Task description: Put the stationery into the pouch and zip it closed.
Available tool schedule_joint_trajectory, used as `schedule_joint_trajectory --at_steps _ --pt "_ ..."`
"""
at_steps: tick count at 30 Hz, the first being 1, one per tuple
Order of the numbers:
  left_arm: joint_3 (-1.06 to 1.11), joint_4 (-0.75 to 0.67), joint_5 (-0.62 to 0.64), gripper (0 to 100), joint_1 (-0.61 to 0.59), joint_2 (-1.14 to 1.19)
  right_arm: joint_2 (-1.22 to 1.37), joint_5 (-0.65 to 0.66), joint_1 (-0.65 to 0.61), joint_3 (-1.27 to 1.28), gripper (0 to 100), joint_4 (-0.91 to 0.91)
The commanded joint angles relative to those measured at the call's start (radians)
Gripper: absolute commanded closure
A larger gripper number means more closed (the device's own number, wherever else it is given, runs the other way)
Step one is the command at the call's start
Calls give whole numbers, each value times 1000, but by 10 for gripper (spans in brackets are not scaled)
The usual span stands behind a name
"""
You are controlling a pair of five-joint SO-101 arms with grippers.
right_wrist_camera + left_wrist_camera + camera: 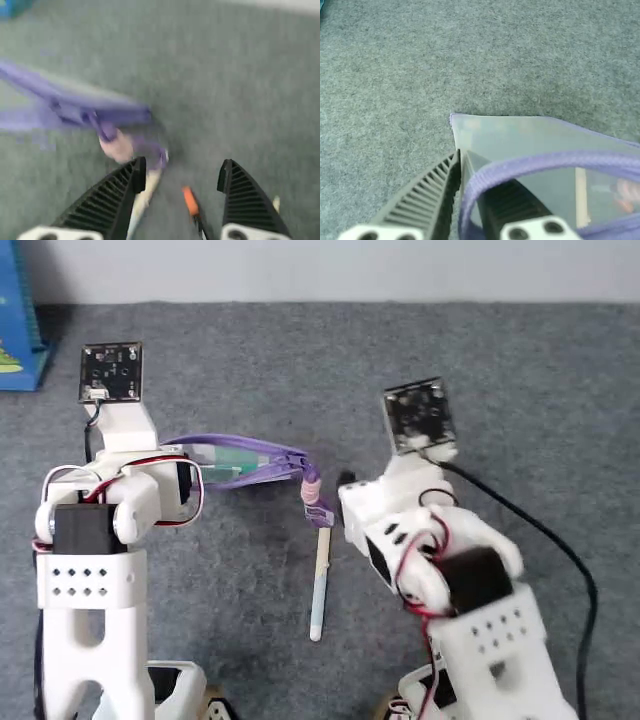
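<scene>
Partly done, by my judgement: the pouch (245, 462) is held up over the grey mat (500, 360) between the two arms, and a green item (236, 457) shows through its clear wall, so at least one piece of stationery looks to be inside; in the left wrist view a pale stick (580, 196) also shows through the wall, though whether it is inside or behind the pouch I cannot tell. The left gripper (459, 156) is clamped on the pouch's end away from the zip pull, pinching the purple-trimmed edge between its ribbed jaws; that end is pinned, which should steady the pouch for loading and zipping.

What is left looks like the greater share. A white pen (320, 582) lies outside on the mat, just beyond the pouch's far end, its upper tip close to the pink and purple zip pull (313, 492); an orange-tipped item (189, 200) lies on the mat beside it. The right gripper (182, 167) hangs over these two with its jaws spread wide and nothing between them; one finger sits next to the pen and the orange-tipped item lies in the gap.

From the left wrist view the purple trim arches up from the wall, so the mouth seems to gape; the zip is probably not yet drawn. All the loose pieces would have to go in first, and then the pull would have to run the whole length.
</scene>
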Motion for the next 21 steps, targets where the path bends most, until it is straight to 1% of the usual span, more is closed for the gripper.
schedule_joint_trajectory --at_steps 1,4,7,14,17,21 --pt "-2 0 11 989 0 -2 113 23 33 -55 762 122" --pt "-2 0 11 989 0 -2 234 98 54 -55 762 145" --pt "-2 0 11 989 0 -2 363 167 53 -21 762 117" --pt "-2 0 11 989 0 -2 618 259 54 101 762 -153" --pt "-2 0 9 989 0 -2 676 287 47 123 762 -211" --pt "-2 0 9 989 0 -2 743 293 58 124 762 -271"
